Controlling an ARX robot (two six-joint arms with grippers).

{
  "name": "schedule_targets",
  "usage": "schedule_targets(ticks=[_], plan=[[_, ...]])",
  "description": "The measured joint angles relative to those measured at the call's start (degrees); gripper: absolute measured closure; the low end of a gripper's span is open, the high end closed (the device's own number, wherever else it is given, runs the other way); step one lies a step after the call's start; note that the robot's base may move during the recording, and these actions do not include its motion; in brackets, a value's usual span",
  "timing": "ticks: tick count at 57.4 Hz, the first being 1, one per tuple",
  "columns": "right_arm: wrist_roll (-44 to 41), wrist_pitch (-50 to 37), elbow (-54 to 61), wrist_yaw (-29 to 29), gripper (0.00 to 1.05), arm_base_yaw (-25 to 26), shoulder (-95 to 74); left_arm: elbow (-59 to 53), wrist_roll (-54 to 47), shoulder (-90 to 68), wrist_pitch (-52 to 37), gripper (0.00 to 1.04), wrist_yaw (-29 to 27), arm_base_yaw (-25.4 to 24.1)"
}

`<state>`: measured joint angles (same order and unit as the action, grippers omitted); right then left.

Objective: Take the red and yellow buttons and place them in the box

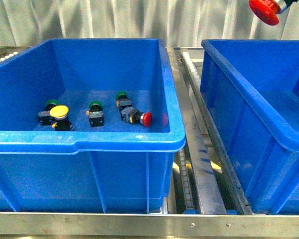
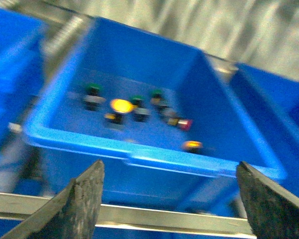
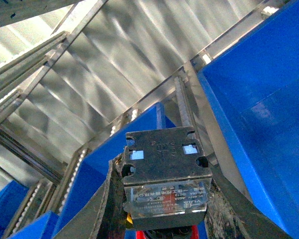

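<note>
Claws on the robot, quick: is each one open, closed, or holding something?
Left claw: open, holding nothing.
Right claw: closed on a red button.

Three green buttons (image 1: 94, 105), metal rack (image 1: 203, 172)

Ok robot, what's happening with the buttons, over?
Left hand open, empty. Right hand shut on red button, raised near right bin. In left bin: yellow button, other red button. Nothing in the way.
</note>
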<state>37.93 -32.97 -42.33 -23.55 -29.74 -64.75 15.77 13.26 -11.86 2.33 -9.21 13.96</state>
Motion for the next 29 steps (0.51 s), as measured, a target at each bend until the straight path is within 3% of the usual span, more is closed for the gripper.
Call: schedule_targets(ticks=[6, 8, 11, 18, 29], plan=[[-1.5, 0.9, 0.6, 0.0, 0.72, -0.3, 0.8, -4.3, -8.3, 2.2, 0.0, 0.51, 0.2, -4.5], [-1.9, 1.2, 1.1, 0.0, 0.72, -0.4, 1.0, -5.5, -10.0, 3.1, 0.0, 0.60, 5.9, -8.0], [-2.9, 1.3, 1.9, 0.0, 0.72, -0.3, 1.4, -6.5, -11.3, 4.2, -0.2, 0.73, 8.5, -12.4], [-4.4, 1.6, 2.8, 3.5, 0.72, 1.5, 2.1, -8.6, -12.2, 5.8, -0.8, 1.00, 9.3, -13.6], [-10.1, 3.8, 2.3, 18.4, 0.72, 8.1, 0.2, -10.3, -12.5, 7.2, -1.3, 1.02, 9.2, -13.7]])
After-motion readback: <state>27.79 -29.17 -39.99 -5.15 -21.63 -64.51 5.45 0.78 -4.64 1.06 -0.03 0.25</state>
